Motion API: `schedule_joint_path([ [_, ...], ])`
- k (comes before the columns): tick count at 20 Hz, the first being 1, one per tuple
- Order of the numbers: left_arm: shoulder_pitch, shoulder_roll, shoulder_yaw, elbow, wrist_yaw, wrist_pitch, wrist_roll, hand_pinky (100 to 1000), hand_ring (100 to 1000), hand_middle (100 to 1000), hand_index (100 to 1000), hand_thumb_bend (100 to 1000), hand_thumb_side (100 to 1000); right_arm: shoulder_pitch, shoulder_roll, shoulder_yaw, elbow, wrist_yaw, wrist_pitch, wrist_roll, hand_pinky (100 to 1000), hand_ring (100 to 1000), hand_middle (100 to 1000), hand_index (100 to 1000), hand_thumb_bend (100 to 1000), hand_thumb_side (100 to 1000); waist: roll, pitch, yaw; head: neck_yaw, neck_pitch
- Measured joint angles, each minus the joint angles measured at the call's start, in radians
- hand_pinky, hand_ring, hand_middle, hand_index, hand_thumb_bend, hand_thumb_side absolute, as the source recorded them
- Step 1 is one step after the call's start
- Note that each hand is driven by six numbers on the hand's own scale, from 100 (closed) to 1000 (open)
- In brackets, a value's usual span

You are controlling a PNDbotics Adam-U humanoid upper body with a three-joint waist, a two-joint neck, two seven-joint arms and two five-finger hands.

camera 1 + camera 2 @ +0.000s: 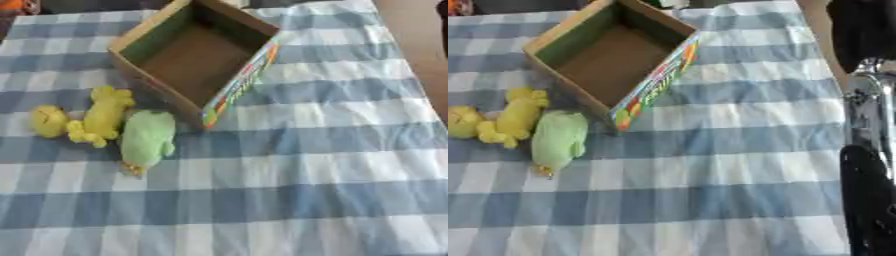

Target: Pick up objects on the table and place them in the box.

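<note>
An open cardboard box with a colourful printed side stands at the back of the table, and I see nothing in it. Three soft toys lie just left of its near corner. A green plush lies closest to the box, its top close to the corner. A long yellow plush lies beside it, and a small round yellow toy sits farthest left. Neither hand shows. Only part of my right arm, black with a silver joint, runs down the right edge of the right eye view.
A blue and white checked cloth covers the table. Its right edge shows bare brown surface beyond. Something orange sits at the far left corner.
</note>
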Motion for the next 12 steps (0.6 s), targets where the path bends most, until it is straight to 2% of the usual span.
schedule_joint_path([
  [6, -0.021, 0.118, -0.042, 0.007, -0.075, 0.062, -0.088, 623, 701, 762, 924, 100, 362, -0.001, 0.001, 0.005, 0.0, 0.0, -0.002, 0.002, 816, 789, 507, 822, 100, 517, -0.003, -0.001, -0.004, 0.007, 0.0],
  [12, -0.051, 0.195, -0.09, 0.09, -0.136, 0.041, -0.192, 670, 773, 812, 969, 100, 279, -0.001, 0.002, 0.006, 0.001, -0.001, -0.004, 0.004, 816, 789, 507, 822, 100, 515, -0.004, -0.005, -0.008, 0.009, -0.001],
])
